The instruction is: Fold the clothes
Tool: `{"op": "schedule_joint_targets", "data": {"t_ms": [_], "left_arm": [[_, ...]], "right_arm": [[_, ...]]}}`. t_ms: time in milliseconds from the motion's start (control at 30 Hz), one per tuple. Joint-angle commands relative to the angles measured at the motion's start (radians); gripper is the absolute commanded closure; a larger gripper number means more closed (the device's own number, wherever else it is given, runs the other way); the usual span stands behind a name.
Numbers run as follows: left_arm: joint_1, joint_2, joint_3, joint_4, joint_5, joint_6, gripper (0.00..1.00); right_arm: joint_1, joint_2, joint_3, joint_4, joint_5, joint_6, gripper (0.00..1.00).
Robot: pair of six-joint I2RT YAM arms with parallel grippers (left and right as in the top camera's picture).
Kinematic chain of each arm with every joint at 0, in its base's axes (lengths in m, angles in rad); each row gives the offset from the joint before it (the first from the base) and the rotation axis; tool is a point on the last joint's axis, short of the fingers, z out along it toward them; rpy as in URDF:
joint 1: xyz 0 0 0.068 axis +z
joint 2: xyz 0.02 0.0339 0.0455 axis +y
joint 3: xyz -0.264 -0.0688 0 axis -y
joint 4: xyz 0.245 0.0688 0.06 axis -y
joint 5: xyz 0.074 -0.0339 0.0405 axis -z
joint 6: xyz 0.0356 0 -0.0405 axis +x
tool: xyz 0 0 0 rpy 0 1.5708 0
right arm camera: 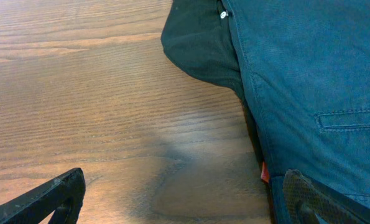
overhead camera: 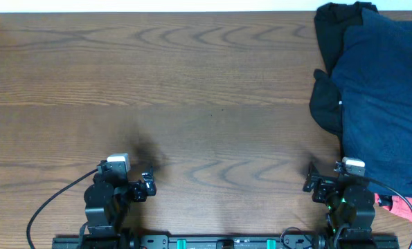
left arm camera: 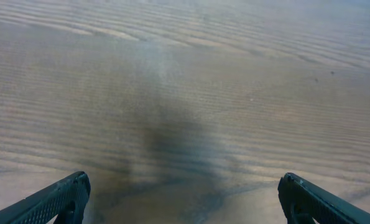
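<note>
A pile of clothes lies at the table's right side. On top is a dark navy-blue garment (overhead camera: pixel 382 97), over a black garment (overhead camera: pixel 328 66), with a coral-red piece (overhead camera: pixel 408 205) showing at the bottom right. In the right wrist view the navy cloth (right arm camera: pixel 309 68) fills the right, the black cloth (right arm camera: pixel 200 43) lies left of it, and a red sliver (right arm camera: pixel 265 173) peeks from under. My right gripper (overhead camera: pixel 315 178) (right arm camera: pixel 181 199) is open and empty just left of the pile's edge. My left gripper (overhead camera: pixel 147 184) (left arm camera: pixel 183 199) is open and empty above bare wood.
The wooden table (overhead camera: pixel 178 83) stretches left of the pile. Both arm bases sit at the front edge, with cables trailing from them.
</note>
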Motion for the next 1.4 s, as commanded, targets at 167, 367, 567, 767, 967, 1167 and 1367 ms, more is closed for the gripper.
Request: {"op": "schedule_joint_targets", "data": {"t_ms": [167,367,567,767,967,1167,1367], "left_arm": [[-0.001,-0.036,-0.013,0.003,0.009,-0.005,0.02],[-0.001,-0.082,-0.013,0.003,0.009,-0.005,0.02],[-0.001,-0.080,-0.014,0.003,0.009,-0.005,0.02],[-0.001,-0.080,-0.013,0.003,0.009,-0.005,0.02],[-0.001,-0.080,-0.014,0.003,0.008,-0.005,0.02],[-0.001,-0.080,-0.013,0.003,0.010,-0.005,0.02],[-0.001,-0.080,-0.013,0.003,0.009,-0.005,0.02]], "right_arm": [[-0.008,-0.011,0.000,-0.010,0.013,0.011,0.01],[-0.008,-0.011,0.000,-0.010,0.013,0.011,0.01],[-0.008,-0.011,0.000,-0.010,0.013,0.011,0.01],[-0.008,-0.011,0.000,-0.014,0.038,-0.010,0.01],[-0.008,-0.011,0.001,-0.013,0.056,-0.055,0.01],[-0.008,-0.011,0.001,-0.013,0.054,-0.053,0.01],[-0.008,-0.011,0.001,-0.013,0.054,-0.053,0.01]]}}
